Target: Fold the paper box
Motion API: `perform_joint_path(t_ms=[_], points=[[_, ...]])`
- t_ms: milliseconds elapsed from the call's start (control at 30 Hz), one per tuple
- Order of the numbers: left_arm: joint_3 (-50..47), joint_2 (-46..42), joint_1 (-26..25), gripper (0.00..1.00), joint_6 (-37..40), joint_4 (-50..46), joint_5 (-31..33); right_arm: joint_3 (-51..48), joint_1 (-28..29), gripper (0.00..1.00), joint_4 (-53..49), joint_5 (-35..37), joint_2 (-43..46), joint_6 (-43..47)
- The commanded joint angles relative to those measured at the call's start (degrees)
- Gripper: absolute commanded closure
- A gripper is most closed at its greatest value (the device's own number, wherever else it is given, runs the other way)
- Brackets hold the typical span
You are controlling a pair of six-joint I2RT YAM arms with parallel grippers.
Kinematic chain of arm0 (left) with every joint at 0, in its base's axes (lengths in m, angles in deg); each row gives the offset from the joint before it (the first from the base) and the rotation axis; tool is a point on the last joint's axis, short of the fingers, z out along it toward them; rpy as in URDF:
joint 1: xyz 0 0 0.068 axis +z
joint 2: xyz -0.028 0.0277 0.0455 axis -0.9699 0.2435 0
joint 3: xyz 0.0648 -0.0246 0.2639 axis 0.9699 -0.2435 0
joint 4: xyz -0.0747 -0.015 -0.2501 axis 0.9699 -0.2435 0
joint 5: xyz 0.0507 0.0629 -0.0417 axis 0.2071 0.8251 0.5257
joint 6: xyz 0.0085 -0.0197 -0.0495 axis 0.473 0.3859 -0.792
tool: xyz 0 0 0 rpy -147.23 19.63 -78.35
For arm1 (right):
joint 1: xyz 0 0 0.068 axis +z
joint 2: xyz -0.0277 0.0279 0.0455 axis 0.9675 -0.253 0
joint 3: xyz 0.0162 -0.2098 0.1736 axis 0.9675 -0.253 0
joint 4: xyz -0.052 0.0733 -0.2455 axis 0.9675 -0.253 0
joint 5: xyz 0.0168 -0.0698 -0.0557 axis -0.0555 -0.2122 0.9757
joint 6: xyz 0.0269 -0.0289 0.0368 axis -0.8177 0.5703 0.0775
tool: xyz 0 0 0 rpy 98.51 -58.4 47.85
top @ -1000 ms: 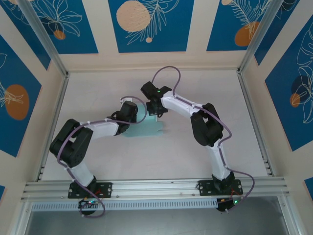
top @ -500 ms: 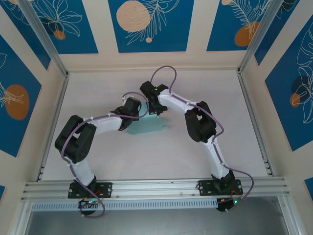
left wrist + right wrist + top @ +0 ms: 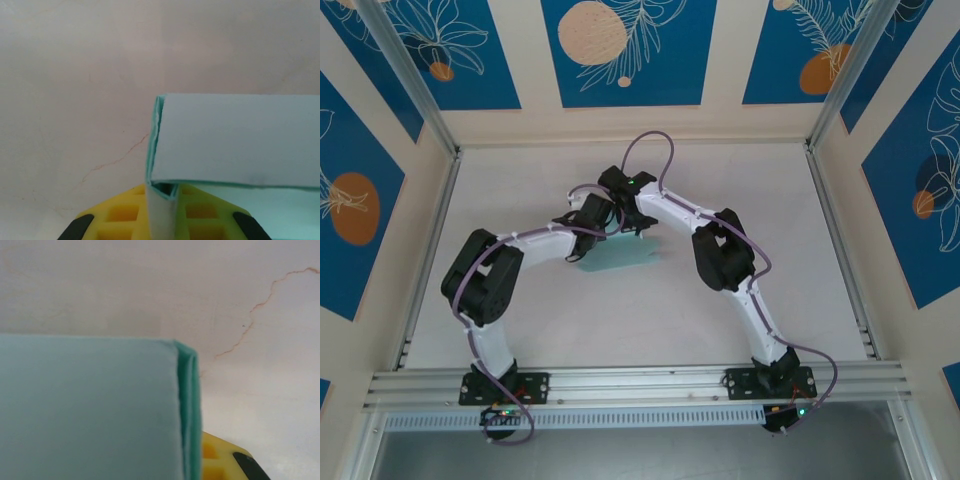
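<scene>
The paper box (image 3: 620, 256) is pale light-blue card lying mid-table, its back edge lifted between the two grippers. My left gripper (image 3: 599, 217) is at that edge from the left; in the left wrist view its yellow fingers (image 3: 120, 220) are shut on an upright flap (image 3: 161, 212) of the paper box (image 3: 240, 140), whose broad panel lies across the view above them. My right gripper (image 3: 626, 214) meets the same edge from the right. In the right wrist view the paper box (image 3: 90, 410) covers most of the right gripper (image 3: 170, 462); one yellow finger (image 3: 215, 460) shows beside the folded edge.
The white tabletop (image 3: 740, 190) has hairline cracks (image 3: 260, 305). Aluminium rails (image 3: 835, 250) and patterned walls bound the table on all sides. The two forearms form an arch over the middle of the table.
Both grippers have drawn closer together toward the back of the table. The box's raised flap has come down flatter and the sheet has shifted slightly. The right gripper has closed.
</scene>
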Motion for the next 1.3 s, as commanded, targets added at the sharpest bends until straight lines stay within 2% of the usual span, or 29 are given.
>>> perform_joint_path(t_ms=[0,133,400,567,700,933,1067,1267], points=[[0.1,0.5,1.3,0.96,0.5,-4.8,5.1,-1.1,-0.3,1.00,-11.3,4.9,-2.2,1.9],[-2.1,-4.0,1.3,0.75,3.9,-0.9,-3.5,-0.8,-0.4,1.00,-10.8,1.4,-1.4,3.9],[-4.3,-12.7,2.0,0.42,7.5,-3.5,-16.6,0.9,-0.6,1.00,-14.3,-7.2,-0.5,9.6],[-9.5,-22.6,4.5,0.21,5.9,0.2,-30.7,0.7,-0.9,1.00,-17.8,-12.8,0.4,16.0],[-10.9,-29.1,6.6,0.14,5.9,-1.3,-32.8,0.7,-0.5,1.00,-21.8,-16.1,0.9,21.5],[-15.0,-33.0,14.4,0.14,4.2,0.1,-38.0,0.9,0.0,0.99,-30.2,-16.0,-1.2,27.2],[-15.8,-31.7,16.4,0.13,4.2,0.8,-40.1,2.1,0.1,0.84,-30.7,-14.8,-3.0,28.3],[-16.0,-28.7,17.4,0.13,4.0,2.5,-42.6,7.8,-0.4,0.56,-30.5,-14.4,-4.1,28.5]])
